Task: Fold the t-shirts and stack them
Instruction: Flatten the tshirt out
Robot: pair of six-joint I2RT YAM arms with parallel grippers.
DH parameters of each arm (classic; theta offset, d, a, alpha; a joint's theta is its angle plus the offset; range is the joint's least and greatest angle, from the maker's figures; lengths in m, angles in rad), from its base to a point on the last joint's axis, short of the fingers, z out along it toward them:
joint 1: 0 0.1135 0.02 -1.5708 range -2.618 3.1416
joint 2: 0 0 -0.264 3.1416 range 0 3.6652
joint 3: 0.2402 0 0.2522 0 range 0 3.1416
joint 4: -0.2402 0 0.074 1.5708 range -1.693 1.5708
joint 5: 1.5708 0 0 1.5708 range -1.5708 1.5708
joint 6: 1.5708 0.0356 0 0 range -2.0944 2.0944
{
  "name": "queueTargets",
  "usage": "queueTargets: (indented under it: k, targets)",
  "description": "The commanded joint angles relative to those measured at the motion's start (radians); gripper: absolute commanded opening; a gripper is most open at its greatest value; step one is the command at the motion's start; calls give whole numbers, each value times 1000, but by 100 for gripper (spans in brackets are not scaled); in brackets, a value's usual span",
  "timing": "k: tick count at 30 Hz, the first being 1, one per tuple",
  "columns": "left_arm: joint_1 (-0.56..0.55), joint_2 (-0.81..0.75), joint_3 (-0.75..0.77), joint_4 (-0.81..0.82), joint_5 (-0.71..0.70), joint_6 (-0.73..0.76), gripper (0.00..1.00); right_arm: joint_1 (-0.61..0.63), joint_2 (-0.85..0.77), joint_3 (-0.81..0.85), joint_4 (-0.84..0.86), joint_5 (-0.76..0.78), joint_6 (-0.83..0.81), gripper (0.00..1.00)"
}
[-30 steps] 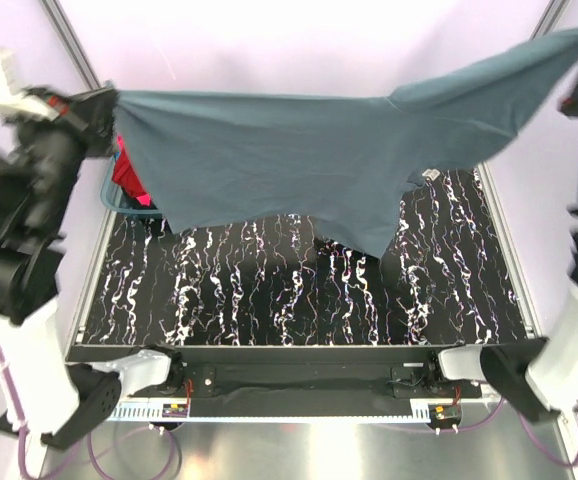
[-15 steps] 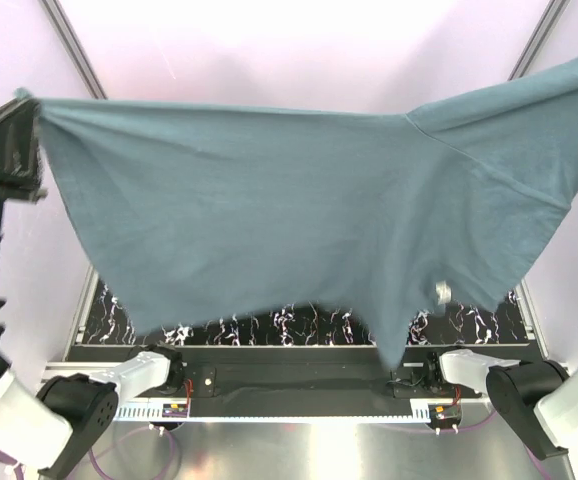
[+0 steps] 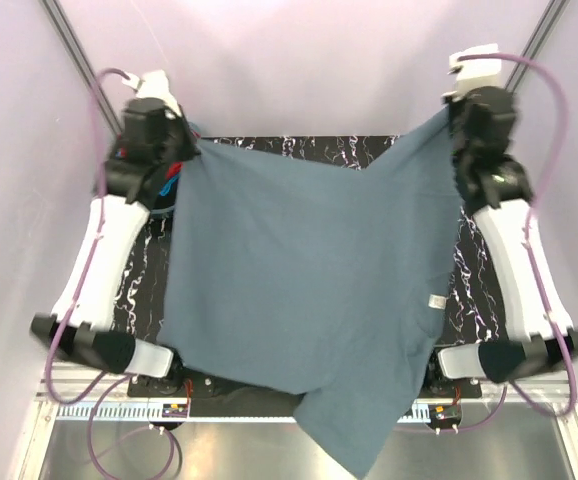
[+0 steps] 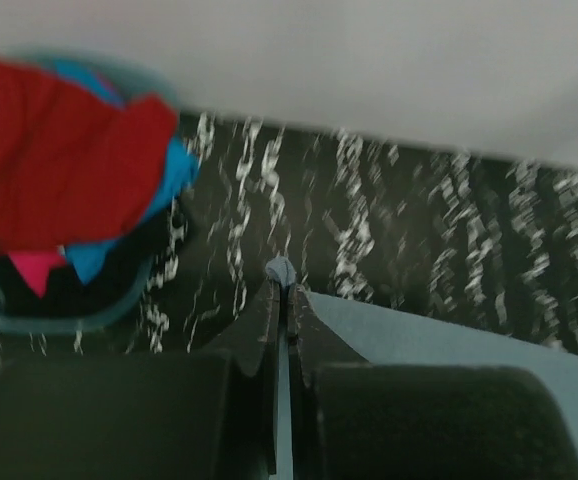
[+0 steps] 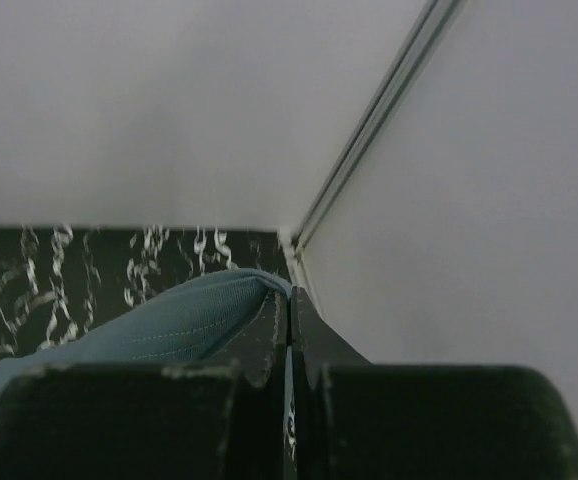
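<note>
Top external: left tool (image 3: 191,150) and right tool (image 3: 448,118) each pinch the t-shirt (image 3: 309,285), spread between.

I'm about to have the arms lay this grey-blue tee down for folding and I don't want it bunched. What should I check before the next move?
1. Left pincer shut on a far corner of the grey-blue t-shirt: ok.
2. Right pincer shut on the other far corner: ok.
3. Whole shirt over the table: not ok; its near hem hangs past the near edge.
4. Held cloth apart from the basket: ok; in the left wrist view the basket sits to the left of the gripped corner.
5. Shirt resting flat on the table: not ok; it hangs in the air between the pincers.
</note>
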Motion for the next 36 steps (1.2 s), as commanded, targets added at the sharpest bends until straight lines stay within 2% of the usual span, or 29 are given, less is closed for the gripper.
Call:
queueTargets:
  k: [1,2,5,10,18,24,31,36]
  targets:
    - [24,13,-121,169,-37,-68,0,-9,34,-138,191,39,-17,0]
    - [24,47,-153,228,-40,-77,0,-11,50,-216,266,41,-15,0]
    - [29,131,-262,342,-37,-94,0,-26,137,-308,366,38,15,0]
    - [35,337,-313,479,-37,-105,0,-34,339,-356,552,32,19,0]
    - [63,619,-131,553,2,-97,0,-44,707,-137,623,55,-40,0]
    - [75,780,46,498,3,-94,0,-75,878,65,571,18,20,0]
    - [99,869,152,484,-5,-85,0,-84,985,249,523,-16,58,0]
    - [110,912,199,478,22,-79,0,-91,1038,322,502,-45,81,0]
